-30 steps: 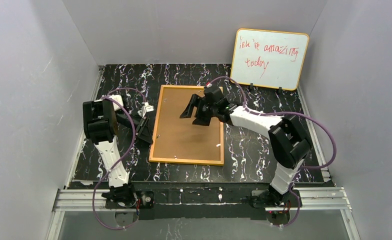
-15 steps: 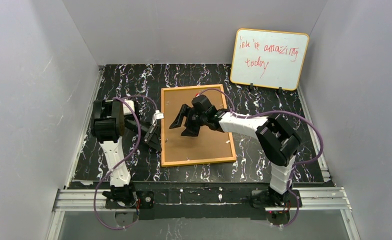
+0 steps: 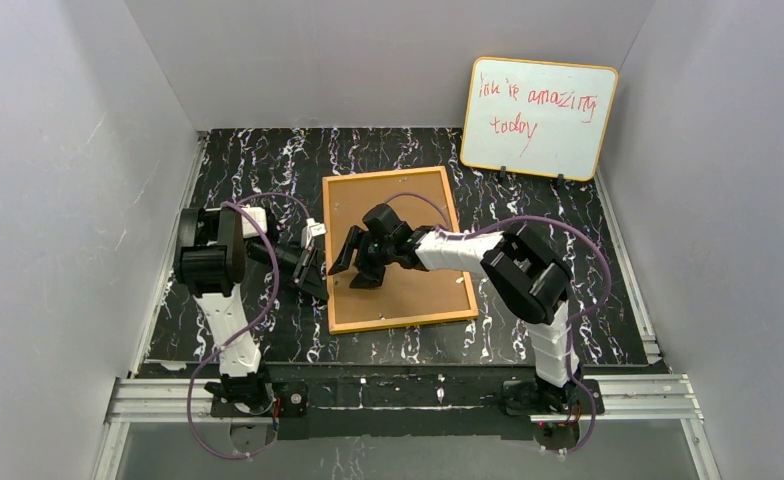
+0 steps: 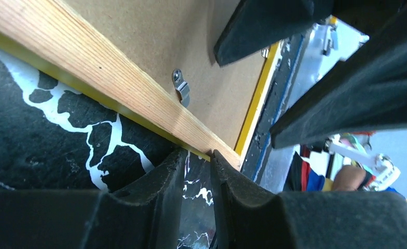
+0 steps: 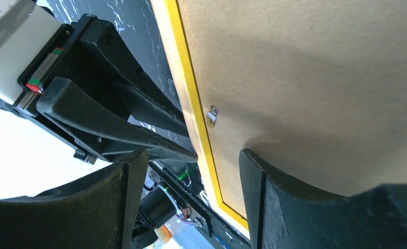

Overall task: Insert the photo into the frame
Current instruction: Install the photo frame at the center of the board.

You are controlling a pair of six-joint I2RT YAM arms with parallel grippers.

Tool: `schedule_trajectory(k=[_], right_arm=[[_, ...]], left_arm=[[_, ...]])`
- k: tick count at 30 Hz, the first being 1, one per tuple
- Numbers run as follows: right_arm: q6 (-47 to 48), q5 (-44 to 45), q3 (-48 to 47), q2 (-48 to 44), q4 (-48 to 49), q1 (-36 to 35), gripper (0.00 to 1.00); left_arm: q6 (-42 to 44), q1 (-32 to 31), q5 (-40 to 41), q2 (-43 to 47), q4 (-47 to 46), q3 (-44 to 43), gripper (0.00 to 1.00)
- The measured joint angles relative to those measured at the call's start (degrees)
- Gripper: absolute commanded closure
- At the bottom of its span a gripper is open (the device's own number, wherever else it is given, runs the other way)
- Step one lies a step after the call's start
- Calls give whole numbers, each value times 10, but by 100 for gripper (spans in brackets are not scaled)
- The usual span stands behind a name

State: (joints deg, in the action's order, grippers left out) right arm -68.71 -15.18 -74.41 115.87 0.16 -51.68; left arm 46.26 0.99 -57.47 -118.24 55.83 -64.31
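One frame (image 3: 403, 321) lies back-up, long axis near-to-far; right tool (image 3: 352, 271) spread, left tool (image 4: 199, 154) possibly pinching its rim, cannot tell.

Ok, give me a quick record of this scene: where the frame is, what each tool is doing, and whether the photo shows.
frame: flat on the black marbled table, back side up, brown backing board inside the rim
photo: not visible in any view
left tool: at the frame's left rim, fingers nearly together; cannot tell whether it grips
right tool: open, straddling the left rim, one finger over the backing board
whiteboard: upright against the back wall, red writing
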Motion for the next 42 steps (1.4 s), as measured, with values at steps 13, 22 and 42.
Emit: schedule_trajectory(k=[13, 22, 42], right_arm=[[-3, 6, -37, 31, -1, -15, 32], [-3, 2, -54, 45, -1, -15, 34], [-52, -8, -66, 64, 8, -9, 39]], left_arm=[[-106, 0, 30, 66, -112, 37, 74], [-114, 1, 30, 67, -117, 40, 74], [-118, -11, 31, 72, -123, 48, 74]])
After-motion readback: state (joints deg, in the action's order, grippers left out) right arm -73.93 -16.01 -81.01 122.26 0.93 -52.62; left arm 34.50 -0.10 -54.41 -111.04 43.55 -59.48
